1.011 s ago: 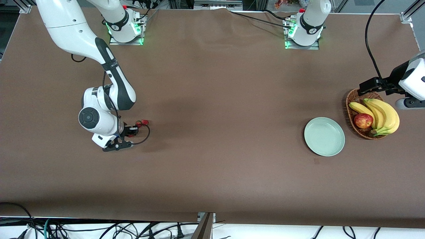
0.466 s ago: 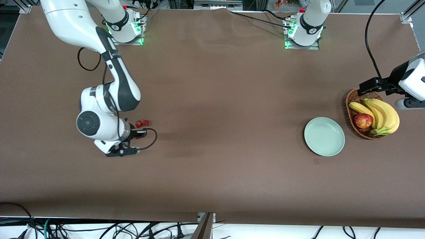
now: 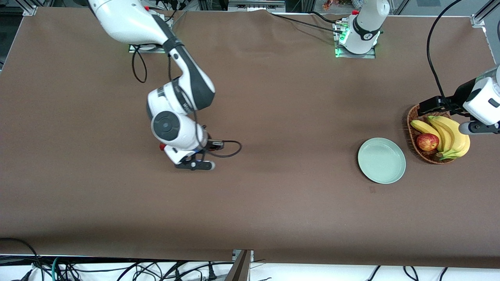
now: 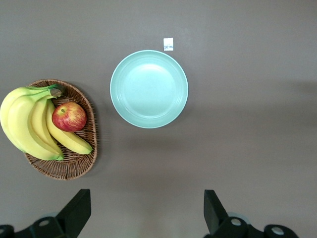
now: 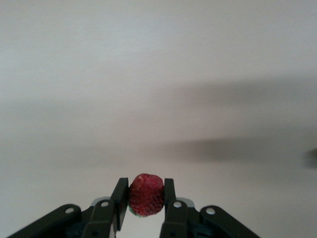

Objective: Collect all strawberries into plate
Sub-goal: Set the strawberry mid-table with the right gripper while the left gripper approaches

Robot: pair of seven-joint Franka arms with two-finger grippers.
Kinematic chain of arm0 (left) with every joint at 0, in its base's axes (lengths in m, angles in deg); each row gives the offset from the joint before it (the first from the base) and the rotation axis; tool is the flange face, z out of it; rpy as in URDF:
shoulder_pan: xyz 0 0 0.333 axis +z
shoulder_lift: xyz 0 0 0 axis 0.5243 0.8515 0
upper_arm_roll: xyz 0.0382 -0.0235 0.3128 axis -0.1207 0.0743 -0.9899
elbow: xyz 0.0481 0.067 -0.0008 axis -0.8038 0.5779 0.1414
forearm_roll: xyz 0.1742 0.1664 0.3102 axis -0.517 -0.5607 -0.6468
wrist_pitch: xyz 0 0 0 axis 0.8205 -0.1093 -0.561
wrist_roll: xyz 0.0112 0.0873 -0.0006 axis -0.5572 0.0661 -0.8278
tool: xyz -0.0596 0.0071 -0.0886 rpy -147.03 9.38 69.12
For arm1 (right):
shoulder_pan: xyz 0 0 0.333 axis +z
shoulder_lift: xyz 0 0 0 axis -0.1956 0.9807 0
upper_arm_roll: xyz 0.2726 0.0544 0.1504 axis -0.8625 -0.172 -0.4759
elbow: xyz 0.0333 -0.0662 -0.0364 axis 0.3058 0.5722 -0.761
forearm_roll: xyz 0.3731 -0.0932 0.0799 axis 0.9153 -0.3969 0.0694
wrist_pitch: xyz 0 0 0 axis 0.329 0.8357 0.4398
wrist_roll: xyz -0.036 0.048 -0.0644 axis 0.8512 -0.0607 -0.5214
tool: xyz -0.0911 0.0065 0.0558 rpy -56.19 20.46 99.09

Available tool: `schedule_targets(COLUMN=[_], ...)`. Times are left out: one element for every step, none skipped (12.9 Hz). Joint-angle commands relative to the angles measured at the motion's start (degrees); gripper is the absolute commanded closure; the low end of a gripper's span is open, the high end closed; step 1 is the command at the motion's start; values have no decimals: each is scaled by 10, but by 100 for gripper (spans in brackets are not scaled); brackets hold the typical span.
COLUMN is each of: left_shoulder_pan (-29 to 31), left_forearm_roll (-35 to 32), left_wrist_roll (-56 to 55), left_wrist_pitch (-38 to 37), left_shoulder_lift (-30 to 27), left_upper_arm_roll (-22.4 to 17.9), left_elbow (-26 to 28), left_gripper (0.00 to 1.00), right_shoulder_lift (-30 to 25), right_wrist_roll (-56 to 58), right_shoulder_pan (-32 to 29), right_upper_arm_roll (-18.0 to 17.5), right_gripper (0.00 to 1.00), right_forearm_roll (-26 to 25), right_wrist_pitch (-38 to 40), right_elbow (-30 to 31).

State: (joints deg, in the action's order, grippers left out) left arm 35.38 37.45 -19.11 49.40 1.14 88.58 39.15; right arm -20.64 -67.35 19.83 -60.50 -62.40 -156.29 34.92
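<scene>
Front view showed one table (image 3: 273, 203) carrying one empty plate (image 3: 381, 160) near the left arm's end, beside one basket (image 3: 414, 134) holding one banana bunch (image 3: 449, 134) and one apple (image 3: 427, 142). The left gripper (image 4: 143, 215) waited over that area, fingers spread. The right gripper (image 5: 143, 198) clamped one strawberry (image 5: 146, 194) mid-table; one more (image 3: 161, 146) showed beside the wrist. Judged step: transport; next, carry across and release over the plate.

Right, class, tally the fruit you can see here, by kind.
bananas: 4
apple: 1
strawberries: 2 in view, one in the right gripper, another lying loose
Total: 7
</scene>
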Motion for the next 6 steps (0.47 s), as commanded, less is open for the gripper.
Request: schedule_targets(left_shoulder_pan=[-2, -2, -2, -2, -5, -10], left_forearm_roll=[-11, -9, -9, -7, -6, -3], left_wrist_roll=[14, 14, 14, 13, 13, 13], left_wrist_pitch=[-6, -2, -1, 0, 10, 33], left_shoulder_lift=[43, 56, 73, 93, 113, 132], left_upper_arm_roll=[0, 0, 0, 1, 4, 5], left_elbow=[-22, -31, -45, -53, -61, -63], left_gripper=[0, 0, 0, 0, 0, 0], right_shoulder_lift=[45, 63, 81, 94, 107, 120], right_wrist_roll=[-98, -144, -182, -210, -236, -265], right_shoulder_pan=[30, 56, 79, 90, 98, 110], right_upper_arm_roll=[-21, -27, -27, -27, -27, -27], right_gripper=[86, 86, 85, 82, 81, 77], right_forearm_roll=[32, 32, 31, 32, 32, 32], right_wrist_pitch=[-75, -122, -166, -190, -203, -230], right_elbow=[-40, -44, -54, -67, -78, -85])
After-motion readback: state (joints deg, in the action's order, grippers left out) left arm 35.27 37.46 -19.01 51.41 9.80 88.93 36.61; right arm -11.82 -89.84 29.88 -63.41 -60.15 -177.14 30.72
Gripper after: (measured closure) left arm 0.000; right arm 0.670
